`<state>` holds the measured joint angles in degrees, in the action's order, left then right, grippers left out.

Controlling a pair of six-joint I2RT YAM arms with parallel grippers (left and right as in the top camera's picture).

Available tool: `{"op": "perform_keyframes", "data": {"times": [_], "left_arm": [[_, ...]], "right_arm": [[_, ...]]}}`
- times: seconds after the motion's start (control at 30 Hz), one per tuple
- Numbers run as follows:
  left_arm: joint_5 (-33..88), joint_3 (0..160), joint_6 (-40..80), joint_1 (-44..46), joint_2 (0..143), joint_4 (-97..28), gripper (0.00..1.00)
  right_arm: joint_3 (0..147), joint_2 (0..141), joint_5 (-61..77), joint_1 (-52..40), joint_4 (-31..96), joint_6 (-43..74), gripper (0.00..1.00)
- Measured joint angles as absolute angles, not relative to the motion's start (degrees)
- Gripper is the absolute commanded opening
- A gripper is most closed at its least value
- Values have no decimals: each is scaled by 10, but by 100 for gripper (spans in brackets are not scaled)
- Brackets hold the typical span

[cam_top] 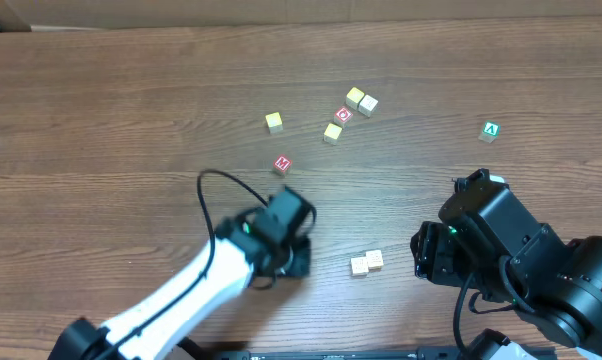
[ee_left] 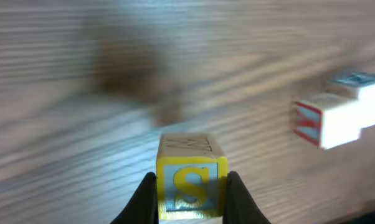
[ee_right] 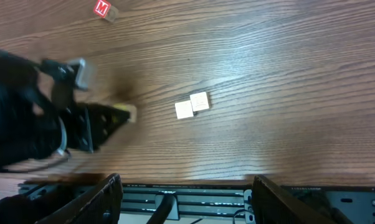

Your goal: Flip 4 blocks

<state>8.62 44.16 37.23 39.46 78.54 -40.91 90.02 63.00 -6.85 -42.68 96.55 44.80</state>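
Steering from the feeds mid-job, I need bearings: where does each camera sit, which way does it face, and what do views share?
Overhead: above the table, looking straight down; left arm and right arm show.
Left wrist: low over the table, facing forward along the left gripper, shut on the S block.
Right wrist: angled down at the table past the open right gripper; the left arm shows too.
Shared: overhead and right wrist both show the red M block and cream block pair.
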Motion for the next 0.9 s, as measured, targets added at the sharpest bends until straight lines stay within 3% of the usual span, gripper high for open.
{"op": "perform_keyframes", "data": {"times": [0.3,0.9], "left_arm": [[60,396,536,525,780,-281,4],[32,400,606,532,859,-201,4]], "right_arm": [[900,630,-69,-427,968,448,68],[900,630,-68,-427,971,448,68]]}}
